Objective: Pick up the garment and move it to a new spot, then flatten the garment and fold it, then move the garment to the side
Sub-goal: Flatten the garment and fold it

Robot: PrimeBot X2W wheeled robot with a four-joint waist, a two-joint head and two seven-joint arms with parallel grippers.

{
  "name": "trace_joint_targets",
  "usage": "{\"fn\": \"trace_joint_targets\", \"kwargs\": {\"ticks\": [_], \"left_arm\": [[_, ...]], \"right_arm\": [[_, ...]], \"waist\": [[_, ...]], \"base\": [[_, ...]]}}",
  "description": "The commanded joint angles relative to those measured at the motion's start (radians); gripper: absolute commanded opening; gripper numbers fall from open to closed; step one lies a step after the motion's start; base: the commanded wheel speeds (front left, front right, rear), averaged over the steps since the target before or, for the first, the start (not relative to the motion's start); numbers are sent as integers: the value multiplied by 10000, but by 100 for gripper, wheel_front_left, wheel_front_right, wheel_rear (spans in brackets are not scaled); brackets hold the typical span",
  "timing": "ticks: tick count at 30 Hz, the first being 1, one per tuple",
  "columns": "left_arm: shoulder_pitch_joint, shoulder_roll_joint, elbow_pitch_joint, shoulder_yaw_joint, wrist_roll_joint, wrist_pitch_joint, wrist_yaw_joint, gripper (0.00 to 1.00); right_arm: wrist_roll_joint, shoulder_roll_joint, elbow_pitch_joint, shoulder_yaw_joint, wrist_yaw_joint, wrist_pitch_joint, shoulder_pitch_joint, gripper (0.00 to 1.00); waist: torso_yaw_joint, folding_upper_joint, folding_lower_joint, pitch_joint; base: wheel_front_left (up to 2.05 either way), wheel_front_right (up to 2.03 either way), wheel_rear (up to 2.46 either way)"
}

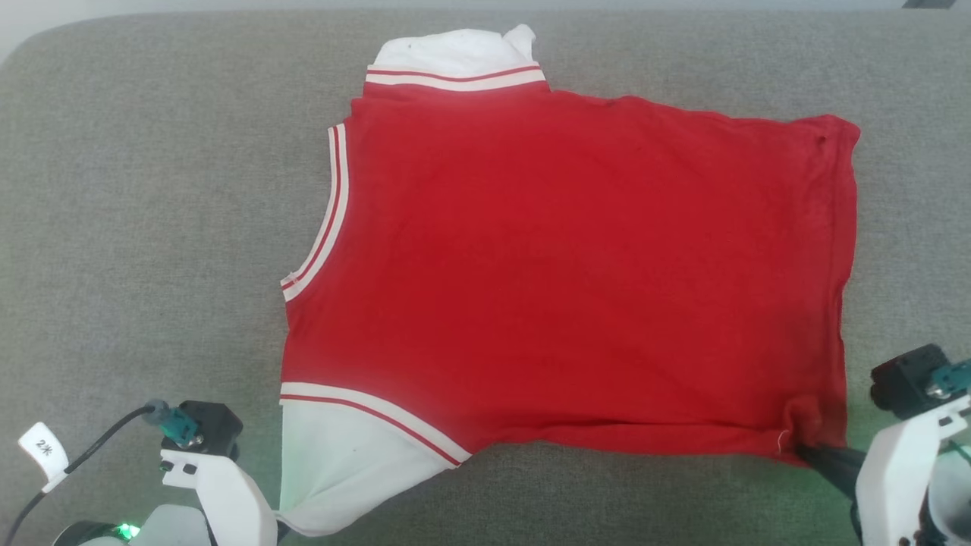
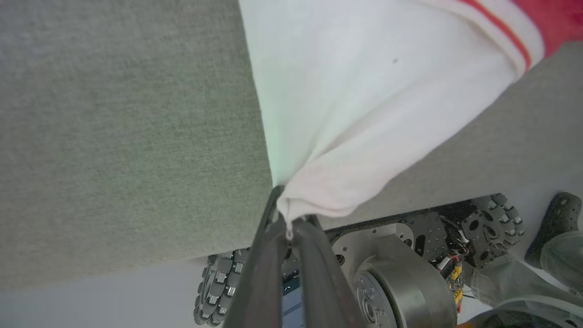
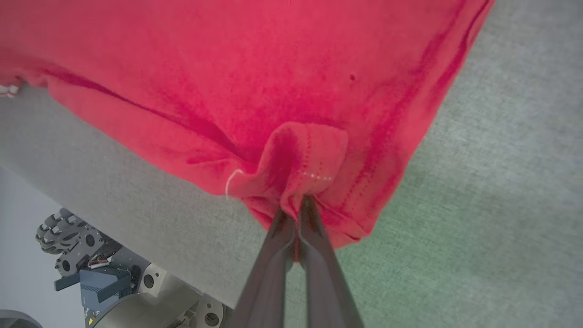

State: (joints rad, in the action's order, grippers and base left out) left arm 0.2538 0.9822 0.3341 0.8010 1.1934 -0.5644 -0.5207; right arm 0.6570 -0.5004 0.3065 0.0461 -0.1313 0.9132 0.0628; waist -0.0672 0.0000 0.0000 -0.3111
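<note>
A grey woven covering spreads over the whole desk (image 1: 152, 189), which has a rounded corner at the far left of the head view. Past its near edge, the wrist views show a pale floor (image 2: 91, 305) and the robot's own base with its roller-studded wheels (image 2: 214, 291). At the right of the left wrist view a person's dark shoe (image 2: 558, 218) and grey trouser leg (image 2: 562, 259) stand by the base. The garment (image 1: 576, 273) lies spread nearly flat in the middle and right of the desk, plain red side up, with no print to be seen. Its long axis runs across the head view: the striped neck opening (image 1: 322, 220) points to the robot's left and the hem (image 1: 846, 250) to its right. One white sleeve (image 1: 455, 51) lies at the far side and the other (image 1: 341, 462) at the near left. The left claw (image 2: 288, 223) is clamped on the drawn-out tip of the near sleeve, the white cloth bunching into its fingers just over the desk's near edge. The right claw (image 3: 296, 214) is pinched together on the near hem corner, where the red cloth puckers into a small fold. A cable with a white tag (image 1: 42, 450) hangs by the left wrist.
</note>
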Motion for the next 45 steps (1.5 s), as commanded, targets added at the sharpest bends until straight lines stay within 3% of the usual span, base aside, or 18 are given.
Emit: {"fn": "trace_joint_targets", "kwargs": {"ticks": [1,5,10,16,19,23,24,25,26,34,39,40,43,44,45], "left_arm": [[-103,50,119,-40,74,-26,-102,0],[213,273,453,-277,-224,210,-184,0],[1096,608,504,-653,-953,489,16,0],[2817,397,-320,-851,-1818,470,936,0],[3837,-3,-1158,-727,-2274,398,1585,0],[5198,-953,-2674,-498,-2562,296,2488,0],[5198,-953,-2674,-498,-2562,296,2488,0],[5741,-1420,-3508,-347,-2732,375,2942,0],[5741,-1420,-3508,-347,-2732,375,2942,0],[7188,-3080,-7013,152,-2938,687,4486,0],[7593,-3817,-8846,417,-2815,586,5117,0],[7626,-3961,-9228,450,-2752,507,5198,3],[7732,-4368,-10184,330,-2394,395,5339,31],[7796,-4461,-10439,304,-2325,390,5388,43],[7885,-4514,-10646,311,-2304,402,5461,64]], "right_arm": [[-15,71,90,-113,12,49,58,0],[-309,396,200,-519,12,-290,-262,0],[-819,723,-53,-692,12,-947,-1037,0],[-1259,867,-798,-454,14,-1523,-2301,0],[-1463,839,-1384,-224,14,-1864,-2998,0],[-1568,692,-2323,110,14,-2188,-3933,0],[-1568,692,-2323,110,14,-2188,-3933,0],[-1596,664,-2772,339,14,-2364,-4395,0],[-1596,664,-2772,339,14,-2364,-4395,0],[-1692,706,-4748,1207,15,-2822,-5924,0],[-1551,874,-5813,1810,15,-2852,-6447,0],[-1504,877,-5967,1949,14,-2817,-6534,0],[-1373,880,-6357,2146,14,-2923,-6715,0],[-1378,832,-6492,2203,15,-2865,-6755,18],[-1367,777,-6550,2317,15,-2805,-6763,42]], "waist": [[37,0,0,-5],[141,0,0,23],[264,0,0,74],[319,0,0,17],[323,0,0,-81],[319,0,0,-321],[319,0,0,-321],[326,0,0,-473],[326,0,0,-473],[482,0,0,-1162],[559,0,0,-1359],[565,0,0,-1375],[562,0,0,-1363],[558,0,0,-1339],[554,0,0,-1298]], "base": [[0,0,0],[0,0,0],[0,0,0],[0,0,0],[0,0,0],[0,0,0],[0,0,0],[0,0,0],[0,0,0],[0,0,0],[0,0,0],[0,0,0],[0,0,0],[0,0,0],[0,0,0]]}}
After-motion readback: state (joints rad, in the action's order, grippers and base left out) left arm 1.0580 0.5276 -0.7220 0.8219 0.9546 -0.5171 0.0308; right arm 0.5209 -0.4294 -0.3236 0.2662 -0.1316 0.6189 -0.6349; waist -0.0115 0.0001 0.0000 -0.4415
